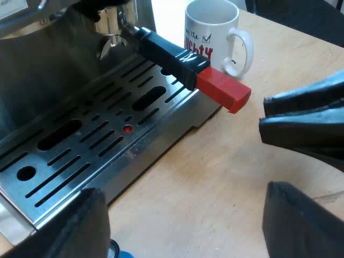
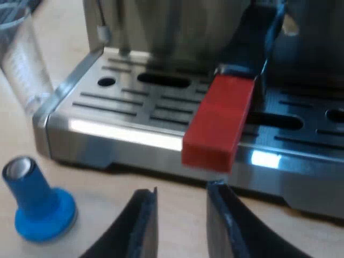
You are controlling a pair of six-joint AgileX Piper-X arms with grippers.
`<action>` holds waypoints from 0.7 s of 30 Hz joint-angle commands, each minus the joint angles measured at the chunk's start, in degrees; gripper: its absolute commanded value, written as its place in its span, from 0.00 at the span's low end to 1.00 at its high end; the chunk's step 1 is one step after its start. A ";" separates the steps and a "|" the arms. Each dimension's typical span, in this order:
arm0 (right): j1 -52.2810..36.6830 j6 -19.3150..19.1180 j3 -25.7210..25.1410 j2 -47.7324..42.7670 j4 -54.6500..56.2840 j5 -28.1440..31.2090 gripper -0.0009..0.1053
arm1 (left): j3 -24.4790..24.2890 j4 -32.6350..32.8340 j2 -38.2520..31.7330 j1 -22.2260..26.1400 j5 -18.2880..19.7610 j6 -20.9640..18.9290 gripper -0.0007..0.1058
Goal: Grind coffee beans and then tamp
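The metal holder is locked into the espresso machine's (image 1: 48, 70) front, and its dark handle (image 1: 166, 54) juts out over the drip tray (image 1: 97, 145) and ends in red (image 1: 223, 90). My right gripper (image 2: 180, 200) is open just short of the red end (image 2: 217, 126), with nothing between its fingers. In the left wrist view that same gripper (image 1: 303, 123) hovers over the wooden table close to the red end. My left gripper (image 1: 185, 215) stands wide open above the table at the tray's edge and holds nothing.
A white mug (image 1: 212, 32) with red lettering stands beyond the handle near the machine. A blue tamper (image 2: 36, 207) stands upright on the table by the tray's corner. Beside that corner stands a measuring glass (image 2: 24, 59).
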 commanded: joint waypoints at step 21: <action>-4.93 -0.17 -0.16 1.77 -5.93 -0.15 0.18 | -0.23 -0.83 -0.17 -0.36 0.39 -0.04 0.59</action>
